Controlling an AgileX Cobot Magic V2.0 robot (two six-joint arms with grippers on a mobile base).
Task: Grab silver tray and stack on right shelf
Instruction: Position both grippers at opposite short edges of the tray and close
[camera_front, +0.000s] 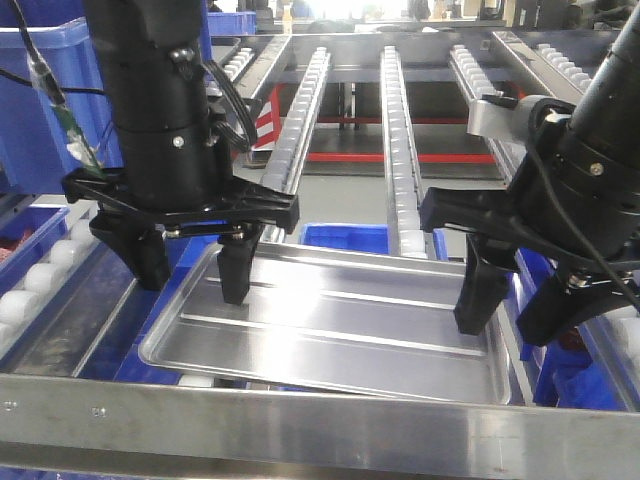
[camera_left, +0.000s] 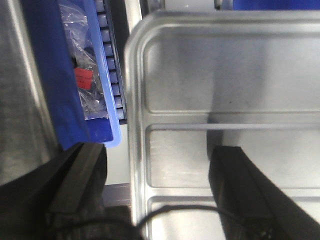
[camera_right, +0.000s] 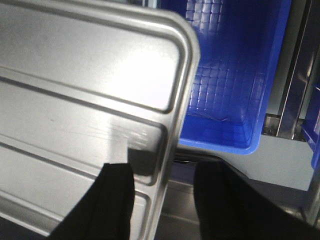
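Both short ends of the silver tray (camera_front: 330, 320) have jaws set astride the rim. We see the tray lying in the middle of the rack, just behind the brushed steel front bar (camera_front: 300, 425). Its two long ribs run across the front view, and a white roller (camera_front: 195, 380) peeps out under its near left corner.

The left gripper (camera_front: 190, 268) has its jaws spread. One finger hangs over the tray floor and the other outside the rim, and the left wrist view shows bare metal between each finger and the rim. We cannot tell from any view whether the inner fingertip touches the floor.

The right gripper (camera_front: 515, 310) stands the same way at the other end, jaws spread. Its inner finger is over the tray beside a rib, its outer finger is beyond the rounded corner, and the rim runs loose between them.

Past that corner, in the right wrist view, sits a blue bin (camera_right: 230, 75) with a gridded floor. In the left wrist view a second blue bin (camera_left: 92, 100) holding clear plastic bags lies just beside the tray's left end.
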